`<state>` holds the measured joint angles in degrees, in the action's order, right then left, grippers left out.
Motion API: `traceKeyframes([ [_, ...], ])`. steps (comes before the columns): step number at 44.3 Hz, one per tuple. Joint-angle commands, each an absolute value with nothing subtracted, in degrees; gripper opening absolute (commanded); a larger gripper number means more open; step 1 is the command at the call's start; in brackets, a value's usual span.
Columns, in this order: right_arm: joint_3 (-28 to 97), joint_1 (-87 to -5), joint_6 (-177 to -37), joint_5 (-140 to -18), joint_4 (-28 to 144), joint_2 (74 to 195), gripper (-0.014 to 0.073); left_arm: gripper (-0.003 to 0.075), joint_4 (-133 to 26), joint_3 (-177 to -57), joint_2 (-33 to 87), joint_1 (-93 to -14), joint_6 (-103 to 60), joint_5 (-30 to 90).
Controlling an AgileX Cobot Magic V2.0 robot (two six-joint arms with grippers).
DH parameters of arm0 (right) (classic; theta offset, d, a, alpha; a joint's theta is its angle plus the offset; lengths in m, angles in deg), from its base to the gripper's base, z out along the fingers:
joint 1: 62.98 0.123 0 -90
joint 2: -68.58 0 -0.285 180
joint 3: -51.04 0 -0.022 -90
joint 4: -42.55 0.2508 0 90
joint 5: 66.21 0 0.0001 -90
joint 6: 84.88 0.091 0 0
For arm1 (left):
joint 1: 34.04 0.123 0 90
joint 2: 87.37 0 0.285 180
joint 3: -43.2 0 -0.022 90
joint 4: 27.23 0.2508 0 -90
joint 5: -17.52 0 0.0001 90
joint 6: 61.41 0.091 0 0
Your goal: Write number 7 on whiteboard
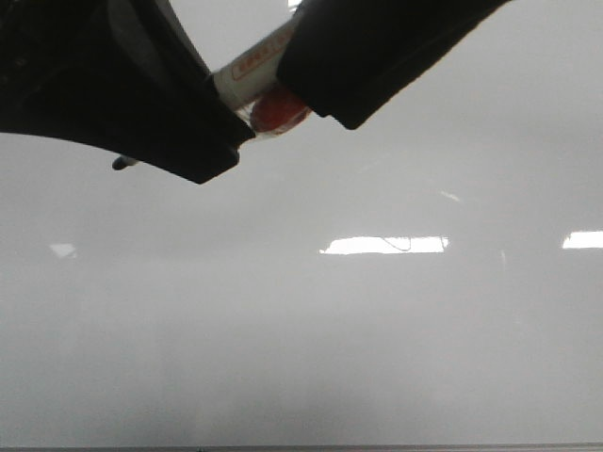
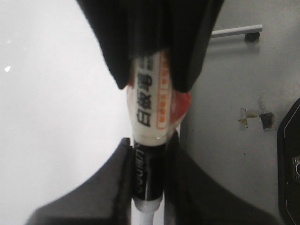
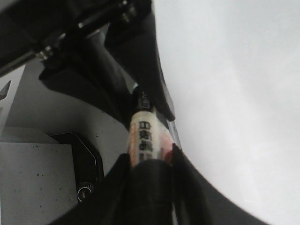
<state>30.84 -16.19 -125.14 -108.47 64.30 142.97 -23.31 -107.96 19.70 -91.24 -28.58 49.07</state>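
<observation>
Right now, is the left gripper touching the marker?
Touching. The left wrist view shows the left gripper pressed against both sides of the marker.

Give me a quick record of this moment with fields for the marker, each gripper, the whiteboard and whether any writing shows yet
marker: white barrel with printed label, black section and red part, held by both grippers
left gripper: shut on the marker
right gripper: shut on the marker
whiteboard: glossy pale board with bright rectangular reflections
writing: no number 7 visible; only a faint thin mark near a reflection, too small to identify
</observation>
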Motion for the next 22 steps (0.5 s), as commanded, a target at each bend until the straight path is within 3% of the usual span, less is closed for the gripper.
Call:
traceKeyframes([
  [1,33.26,-16.14,-125.84,-106.39,66.61,141.94,-0.0051,-0.0020,-23.05,-109.98,21.03,-91.34,-28.59,44.79],
  [6,33.62,-16.14,-125.84,-106.49,66.61,141.80,-0.0068,0.0011,-23.13,-109.98,21.03,-91.37,-28.59,44.66],
  [8,33.62,-16.14,-125.84,-106.38,66.61,141.82,-0.0068,0.0077,-23.13,-109.98,21.03,-91.37,-28.59,44.53],
  [14,33.62,-16.98,-125.79,-107.76,66.57,141.74,-0.0066,0.0430,-23.13,-109.98,21.03,-91.37,-28.69,43.84],
  [17,33.39,-18.21,-125.79,-109.18,66.57,141.18,-0.0066,0.0566,-23.13,-109.98,21.03,-91.37,-28.69,43.20],
  [22,31.86,-21.25,-124.97,-109.97,66.57,139.01,-0.0065,0.0625,-23.13,-109.98,21.03,-91.37,-28.69,42.67],
])
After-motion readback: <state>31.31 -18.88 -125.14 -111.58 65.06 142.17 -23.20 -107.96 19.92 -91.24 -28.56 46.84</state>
